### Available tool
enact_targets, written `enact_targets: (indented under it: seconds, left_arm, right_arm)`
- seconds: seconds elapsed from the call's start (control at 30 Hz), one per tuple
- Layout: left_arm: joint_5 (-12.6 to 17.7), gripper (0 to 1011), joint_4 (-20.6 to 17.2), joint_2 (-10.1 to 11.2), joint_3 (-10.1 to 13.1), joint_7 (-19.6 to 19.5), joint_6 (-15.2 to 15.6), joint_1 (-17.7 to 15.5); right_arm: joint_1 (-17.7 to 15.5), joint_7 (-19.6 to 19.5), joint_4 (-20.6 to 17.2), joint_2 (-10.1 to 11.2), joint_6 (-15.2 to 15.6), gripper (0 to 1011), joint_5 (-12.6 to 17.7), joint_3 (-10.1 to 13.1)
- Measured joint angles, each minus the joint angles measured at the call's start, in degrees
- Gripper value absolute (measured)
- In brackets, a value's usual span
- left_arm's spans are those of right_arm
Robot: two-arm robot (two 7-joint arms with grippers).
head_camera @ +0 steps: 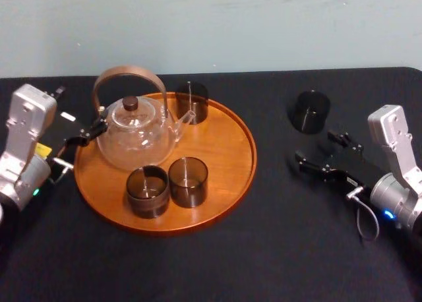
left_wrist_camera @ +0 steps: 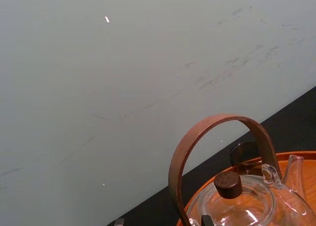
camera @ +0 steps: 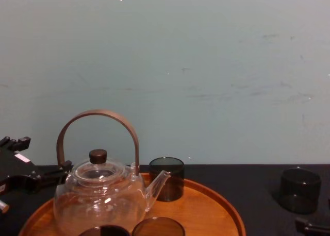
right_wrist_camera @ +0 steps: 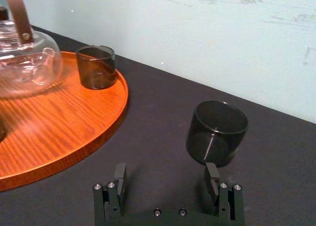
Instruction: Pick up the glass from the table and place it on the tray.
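1. My right gripper (head_camera: 320,148) hovers low over the table (head_camera: 264,249) at the right of the head view. Its jaws are spread wide apart and hold nothing.
2. The glass (head_camera: 310,111), dark and smoky, stands upright on the table toward the upper right of the head view. It is near my right gripper and well clear of the tray (head_camera: 231,163). In my right wrist view the glass (right_wrist_camera: 217,132) stands just ahead of one side of the open jaws, not in the gap.
3. The round wooden tray lies centre-left in the head view. It carries a clear teapot (head_camera: 135,134) and three other glasses: one (head_camera: 192,102) at the back by the spout, and two (head_camera: 147,191) (head_camera: 188,181) side by side at the front.
4. My left gripper (head_camera: 82,140) sits at the tray's left rim, beside the foot of the teapot's handle. Its jaws stand wide open.
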Motion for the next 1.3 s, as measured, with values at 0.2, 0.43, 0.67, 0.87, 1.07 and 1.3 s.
enact_targets:
  seconds: [0.2, 0.43, 0.67, 0.87, 1.07, 1.3]
  left_arm:
    - [0.0, 1010, 0.0, 0.0, 0.0, 0.0, 0.0, 0.0]
    - [0.0, 1009, 0.0, 0.0, 0.0, 0.0, 0.0, 0.0]
    - [0.0, 1010, 0.0, 0.0, 0.0, 0.0, 0.0, 0.0]
    - [0.0, 1010, 0.0, 0.0, 0.0, 0.0, 0.0, 0.0]
    - [0.0, 1010, 0.0, 0.0, 0.0, 0.0, 0.0, 0.0]
    - [0.0, 1009, 0.0, 0.0, 0.0, 0.0, 0.0, 0.0]
  right_arm:
    - [1.2, 0.0, 2.1, -0.4, -0.3, 1002, -0.3, 0.6]
    - [3.0, 0.2, 5.2, -1.0, -1.3, 1002, -0.2, 1.7]
    - [5.3, 0.5, 7.9, -1.5, -1.7, 1002, -0.3, 2.3]
    - [7.3, 0.8, 9.6, -1.9, -2.0, 1002, -0.9, 2.2]
    - [9.8, 1.4, 12.2, -2.6, -2.7, 1002, -1.7, 1.6]
    - [13.3, 2.3, 16.3, -3.7, -3.5, 1002, -2.6, 0.6]
